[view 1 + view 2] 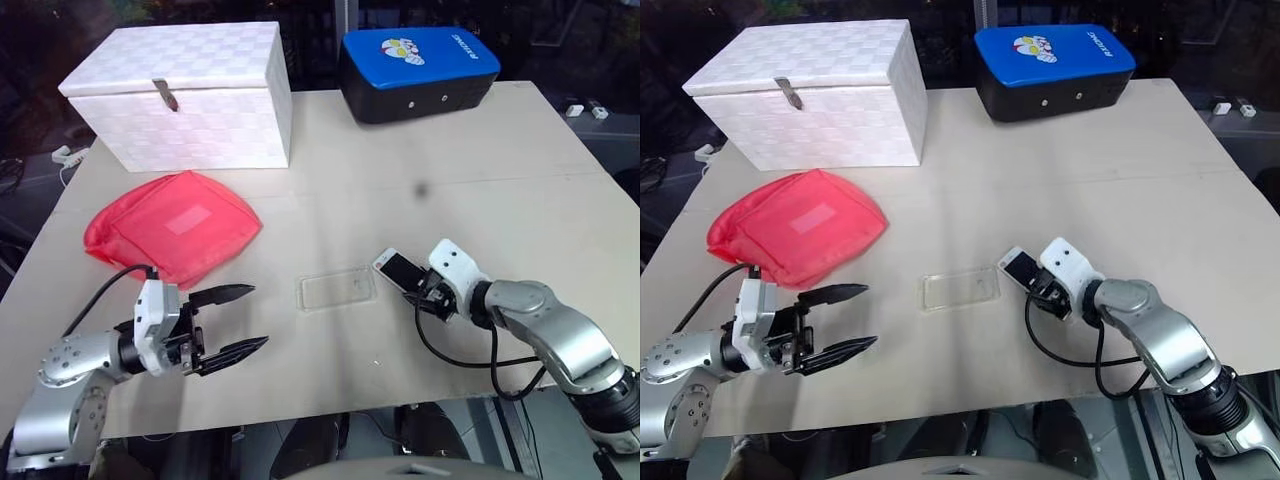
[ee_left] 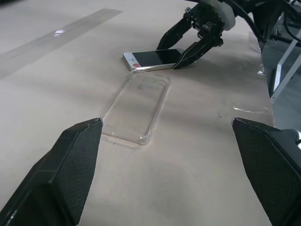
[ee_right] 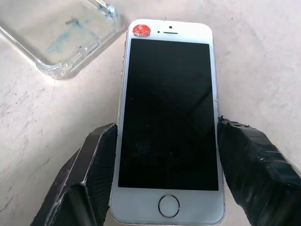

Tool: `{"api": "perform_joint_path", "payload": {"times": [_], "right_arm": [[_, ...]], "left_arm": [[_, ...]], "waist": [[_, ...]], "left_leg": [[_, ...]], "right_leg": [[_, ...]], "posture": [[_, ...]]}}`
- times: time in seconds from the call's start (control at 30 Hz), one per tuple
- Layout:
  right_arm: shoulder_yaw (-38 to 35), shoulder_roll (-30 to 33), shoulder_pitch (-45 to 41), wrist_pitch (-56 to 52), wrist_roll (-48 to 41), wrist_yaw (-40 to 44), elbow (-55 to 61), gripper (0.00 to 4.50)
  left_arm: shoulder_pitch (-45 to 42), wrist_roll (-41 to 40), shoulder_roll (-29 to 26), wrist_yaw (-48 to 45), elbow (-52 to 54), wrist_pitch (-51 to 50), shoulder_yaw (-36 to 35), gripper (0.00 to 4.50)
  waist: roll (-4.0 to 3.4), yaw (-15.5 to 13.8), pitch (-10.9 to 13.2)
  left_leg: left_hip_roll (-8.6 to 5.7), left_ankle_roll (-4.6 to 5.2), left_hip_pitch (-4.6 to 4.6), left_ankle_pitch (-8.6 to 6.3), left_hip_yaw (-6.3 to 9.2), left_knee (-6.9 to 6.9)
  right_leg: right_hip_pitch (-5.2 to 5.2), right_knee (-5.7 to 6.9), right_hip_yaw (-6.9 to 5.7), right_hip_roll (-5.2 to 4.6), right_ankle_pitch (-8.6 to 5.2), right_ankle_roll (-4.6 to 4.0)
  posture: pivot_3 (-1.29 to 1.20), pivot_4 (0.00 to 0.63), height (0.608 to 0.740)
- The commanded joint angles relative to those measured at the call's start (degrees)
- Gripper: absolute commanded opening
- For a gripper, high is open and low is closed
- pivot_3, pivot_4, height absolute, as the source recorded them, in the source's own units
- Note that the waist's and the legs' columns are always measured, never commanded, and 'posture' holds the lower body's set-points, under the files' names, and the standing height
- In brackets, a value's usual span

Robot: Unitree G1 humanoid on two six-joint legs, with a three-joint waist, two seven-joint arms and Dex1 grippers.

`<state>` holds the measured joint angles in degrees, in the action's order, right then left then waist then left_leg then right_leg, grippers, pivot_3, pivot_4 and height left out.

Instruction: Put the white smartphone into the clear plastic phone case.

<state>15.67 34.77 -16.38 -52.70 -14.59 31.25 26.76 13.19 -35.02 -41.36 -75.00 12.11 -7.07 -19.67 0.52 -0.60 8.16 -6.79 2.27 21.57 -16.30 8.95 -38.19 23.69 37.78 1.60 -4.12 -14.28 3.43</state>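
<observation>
White smartphone (image 3: 168, 125) lies flat on the table (image 1: 480, 180), screen up, straddled at its long edges by the right gripper (image 3: 167, 162), whose fingers have closed on it. Just beside its top corner sits the clear plastic phone case (image 1: 336, 289), hollow upward to receive it. Left gripper (image 1: 228, 322) hovers near, spread wide, holding nothing.

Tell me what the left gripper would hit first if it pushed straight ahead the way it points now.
Probably the clear plastic phone case: it lies flat on the table straight ahead of the open left gripper, nearer than the white smartphone. Height is unclear; it might pass just above it.
</observation>
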Motion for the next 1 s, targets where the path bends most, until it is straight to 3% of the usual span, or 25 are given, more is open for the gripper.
{"api": "perform_joint_path", "payload": {"times": [0.03, 0.27, 0.5, 1.0], "right_arm": [[-2.77, 1.22, -4.32, 4.57, -2.46, 5.49, 1.22, 2.78], [5.85, 0.68, -14.99, 10.51, 0.13, 14.48, -3.23, 2.78], [19.94, 0.62, -23.61, 22.67, 11.36, 24.03, -12.74, 2.78], [25.85, -6.80, -28.26, 27.78, 20.36, 32.90, -22.14, 2.78]], "left_arm": [[0.09, -0.17, 0.12, 0.86, -0.23, 0.68, -0.75, 4.50], [0.38, 0.35, 0.40, 1.80, -0.49, 1.43, -0.79, 4.50], [1.90, 0.85, 0.51, 2.50, -0.03, 1.95, -1.40, 4.50], [4.72, 0.63, 0.97, 4.60, 2.56, 2.01, -1.11, 4.50]], "waist": [[-0.19, 0.03, 0.14], [-0.25, 0.79, 0.19], [-0.25, 1.27, 0.22], [-0.24, 1.50, 0.21]], "left_leg": [[0.00, 0.00, 0.04, 0.00, -0.01, 0.00], [0.01, 0.00, 0.18, 0.00, 0.03, 0.03], [0.01, 0.00, 0.23, 0.00, 0.03, 0.07], [0.01, -0.02, 0.20, 0.01, 0.00, 0.08]], "right_leg": [[0.01, 0.00, 0.01, 0.00, 0.00, 0.00], [0.12, -0.07, -0.02, 0.01, 0.00, -0.01], [0.25, -0.11, -0.03, 0.00, 0.00, -0.01], [0.29, -0.02, 0.02, 0.04, 0.01, -0.02]], "posture": [[0.00, 0.150, 0.740], [0.00, 0.150, 0.740], [0.00, 0.150, 0.740], [0.00, 0.150, 0.740]]}}
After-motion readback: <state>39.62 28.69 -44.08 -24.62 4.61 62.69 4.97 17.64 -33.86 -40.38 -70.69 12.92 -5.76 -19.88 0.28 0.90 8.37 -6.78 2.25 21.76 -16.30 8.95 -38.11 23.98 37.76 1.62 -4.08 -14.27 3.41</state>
